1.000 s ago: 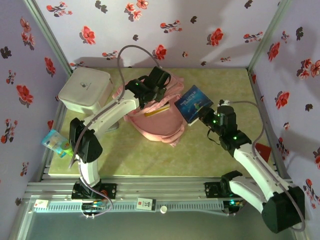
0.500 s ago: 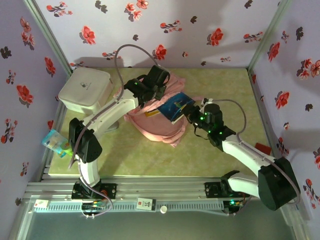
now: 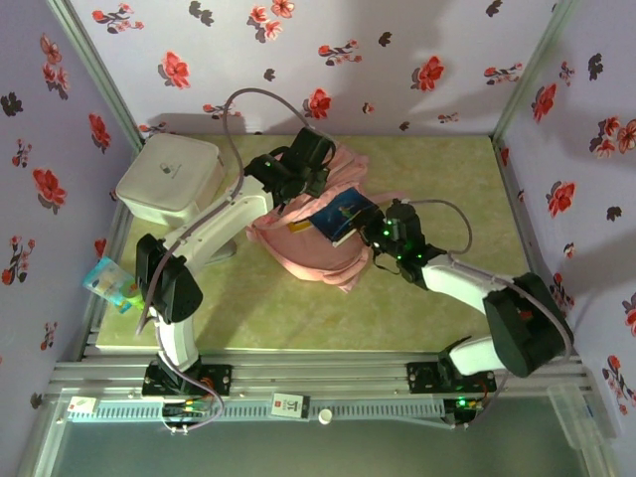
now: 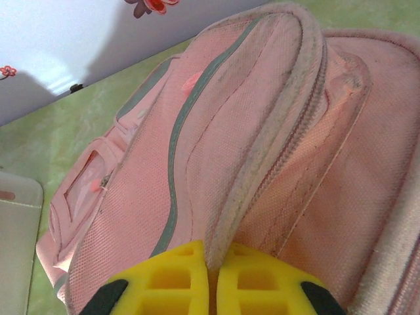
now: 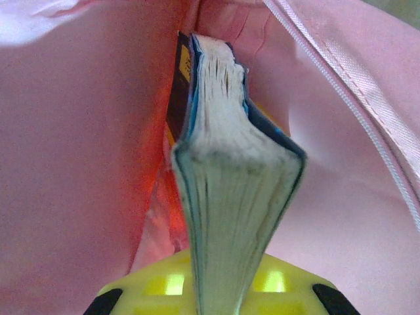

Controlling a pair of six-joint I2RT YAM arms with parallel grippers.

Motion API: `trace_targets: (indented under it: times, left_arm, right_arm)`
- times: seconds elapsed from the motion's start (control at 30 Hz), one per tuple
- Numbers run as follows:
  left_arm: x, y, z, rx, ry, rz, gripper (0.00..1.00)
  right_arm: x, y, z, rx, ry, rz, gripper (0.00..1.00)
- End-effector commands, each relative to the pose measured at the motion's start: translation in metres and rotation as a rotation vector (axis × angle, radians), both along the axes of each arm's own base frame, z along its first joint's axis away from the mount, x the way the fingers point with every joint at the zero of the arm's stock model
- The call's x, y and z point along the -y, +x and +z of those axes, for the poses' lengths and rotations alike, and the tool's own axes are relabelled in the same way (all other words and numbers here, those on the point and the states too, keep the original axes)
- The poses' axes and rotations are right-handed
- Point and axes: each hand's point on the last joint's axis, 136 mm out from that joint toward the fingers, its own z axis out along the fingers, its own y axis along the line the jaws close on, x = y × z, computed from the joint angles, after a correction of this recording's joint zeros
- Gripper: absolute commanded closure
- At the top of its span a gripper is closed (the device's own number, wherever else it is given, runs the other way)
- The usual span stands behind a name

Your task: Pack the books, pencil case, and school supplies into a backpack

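Green tabletop (image 3: 427, 308) bears soft pink backpack (image 3: 308, 255), thin book (image 3: 343, 212) wedged inside

We log: book (image 5: 230, 197) between fingers (image 5: 157, 285) of right gripper (image 5: 216, 289), running ahead into backpack (image 5: 79, 131); backpack rim between left gripper (image 4: 211, 289) fingers (image 4: 170, 282).

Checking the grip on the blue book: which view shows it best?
Right wrist: the book stands edge-on, clamped in the right tool, far end inside the backpack. The top view gives its blue cover, small.
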Motion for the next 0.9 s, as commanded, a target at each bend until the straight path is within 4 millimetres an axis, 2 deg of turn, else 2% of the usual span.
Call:
trace_targets:
  times: [0.0,0.17,0.3,0.57,0.7,0.87]
  left_arm:
    - [0.006,0.008,0.064,0.138,-0.184,0.024,1.0]
    - [0.007,0.007,0.063,0.116,-0.183,0.026,1.0]
    - [0.008,0.006,0.058,0.095,-0.198,0.029,1.0]
    - [0.007,0.007,0.057,0.061,-0.247,0.03,1.0]
    - [0.005,0.008,0.056,0.042,-0.274,0.032,1.0]
    - [0.004,0.009,0.056,0.028,-0.31,0.037,1.0]
  right_arm:
    - [-0.01,0.021,0.018,0.053,0.052,-0.049,0.93]
    - [-0.034,0.034,0.013,0.087,0.119,0.006,0.91]
    - [-0.051,0.045,0.001,0.049,0.158,0.031,0.92]
    - [-0.063,0.066,-0.012,-0.005,0.151,-0.035,0.9]
    - [-0.072,0.068,-0.027,-0.071,0.145,-0.054,0.82]
    - [-0.083,0.076,-0.036,-0.089,0.185,-0.067,0.77]
